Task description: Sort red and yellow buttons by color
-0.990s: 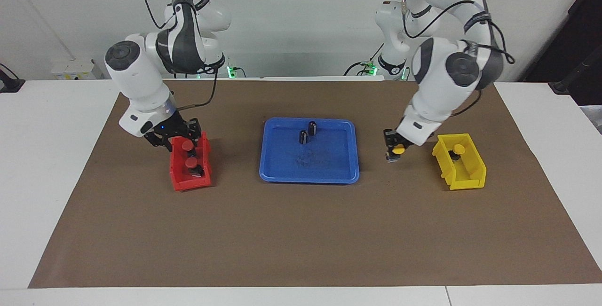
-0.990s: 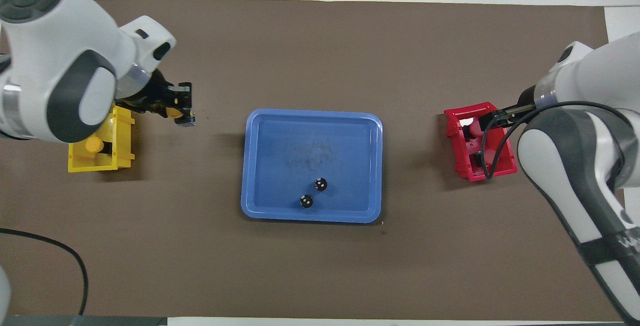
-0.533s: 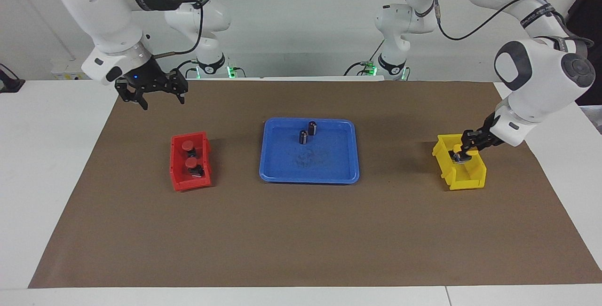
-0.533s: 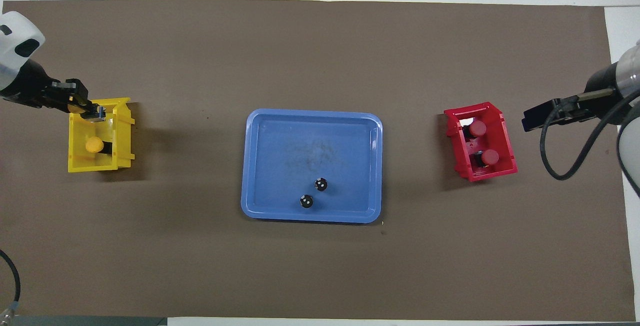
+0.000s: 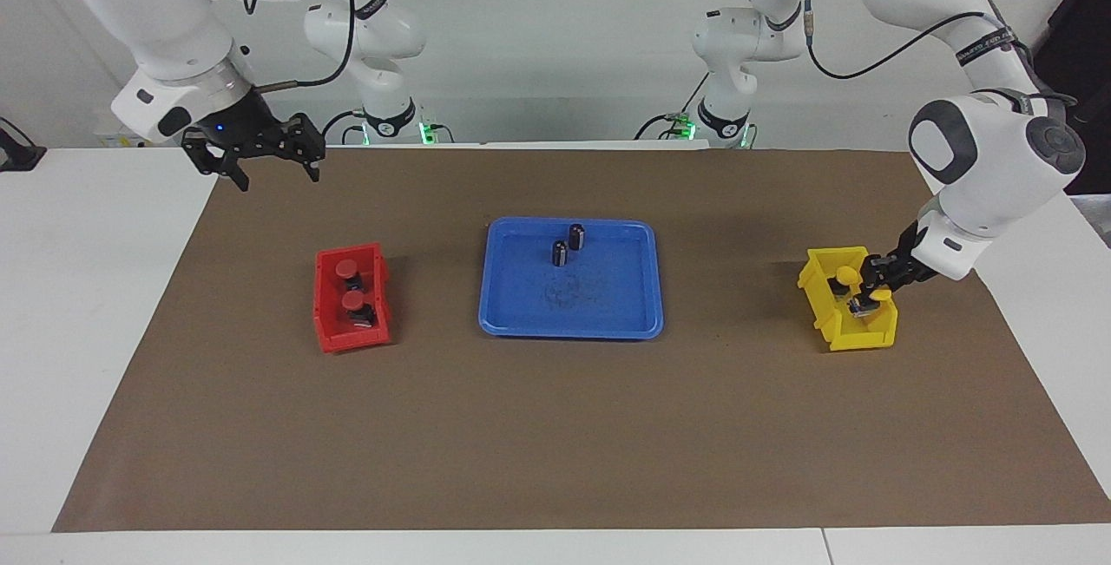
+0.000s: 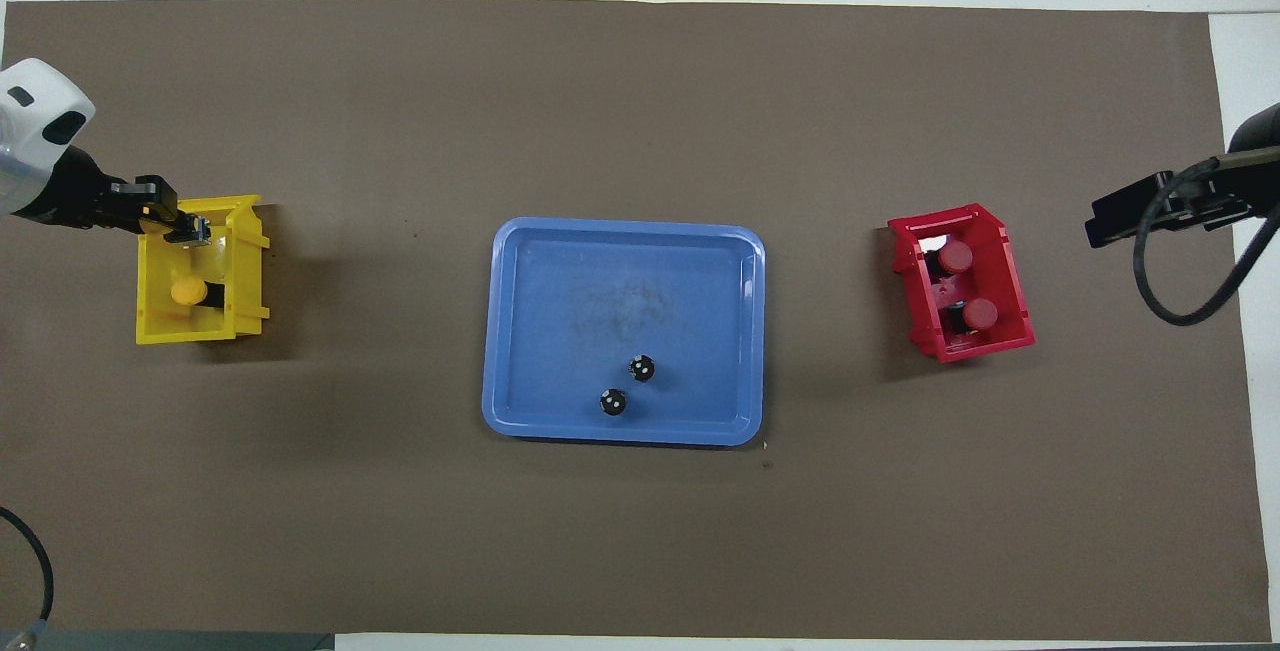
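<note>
While left gripper (image 5: 871,298) grips a yellow button (image 5: 877,293) above the yellow bin (image 5: 846,335), right gripper (image 5: 258,167) hangs open, empty, well apart from that bin.

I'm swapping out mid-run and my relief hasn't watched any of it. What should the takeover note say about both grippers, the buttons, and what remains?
Left gripper: over the yellow bin, shut on a yellow button, not yet released.
Right gripper: open, empty, raised over the mat at the right arm's end, waiting.
Red bin: both red buttons inside.
Yellow bin: other yellow button already inside.
Blue tray: only two dark capless cylinders, not part of the sort.
Done: reds sorted, one yellow placed.
Left: release the held yellow button into the yellow bin, then withdraw.
</note>
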You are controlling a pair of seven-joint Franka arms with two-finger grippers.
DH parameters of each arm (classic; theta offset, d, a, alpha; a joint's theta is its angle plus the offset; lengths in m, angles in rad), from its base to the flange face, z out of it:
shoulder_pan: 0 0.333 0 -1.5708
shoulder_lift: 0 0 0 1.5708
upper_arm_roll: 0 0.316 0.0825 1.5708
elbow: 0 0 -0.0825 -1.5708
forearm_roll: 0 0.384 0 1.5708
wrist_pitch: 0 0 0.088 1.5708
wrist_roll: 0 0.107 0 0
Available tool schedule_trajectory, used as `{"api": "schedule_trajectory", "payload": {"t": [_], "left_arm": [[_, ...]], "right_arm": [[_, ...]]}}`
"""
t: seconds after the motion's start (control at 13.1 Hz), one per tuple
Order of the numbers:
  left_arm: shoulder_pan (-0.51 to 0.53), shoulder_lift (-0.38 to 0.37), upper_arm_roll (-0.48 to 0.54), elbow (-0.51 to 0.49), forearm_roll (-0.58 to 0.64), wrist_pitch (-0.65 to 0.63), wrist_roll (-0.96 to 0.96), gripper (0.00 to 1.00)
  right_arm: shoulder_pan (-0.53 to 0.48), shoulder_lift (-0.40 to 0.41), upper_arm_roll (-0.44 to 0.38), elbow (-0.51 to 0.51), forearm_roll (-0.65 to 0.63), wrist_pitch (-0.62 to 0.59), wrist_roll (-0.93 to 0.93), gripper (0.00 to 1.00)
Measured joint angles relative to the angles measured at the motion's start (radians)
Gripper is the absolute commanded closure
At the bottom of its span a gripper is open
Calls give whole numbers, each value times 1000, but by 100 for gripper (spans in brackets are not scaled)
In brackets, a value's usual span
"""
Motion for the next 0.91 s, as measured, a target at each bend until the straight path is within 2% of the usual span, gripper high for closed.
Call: {"api": "schedule_trajectory", "payload": {"t": [0.46, 0.53, 0.61, 0.69, 0.76, 0.91], "left_arm": [[0, 14, 0, -110, 0, 187, 0, 98], [0, 18, 0, -126, 0, 213, 0, 78], [0, 21, 0, -140, 0, 236, 0, 47], [0, 19, -1, -143, 0, 245, 0, 40], [0, 19, -1, -144, 0, 244, 0, 37], [0, 19, -1, -144, 0, 241, 0, 37]], "right_arm": [[-32, -6, -2, 10, -65, 7, 0, 0], [-31, -7, -3, 9, -71, 6, 0, 0], [-31, -11, -5, 7, -72, 2, 0, 0], [-30, -18, -7, -4, -72, -1, 0, 0], [-29, -27, -10, -17, -72, -1, 0, 0], [-15, -39, -33, -37, -72, 18, 0, 0]]}}
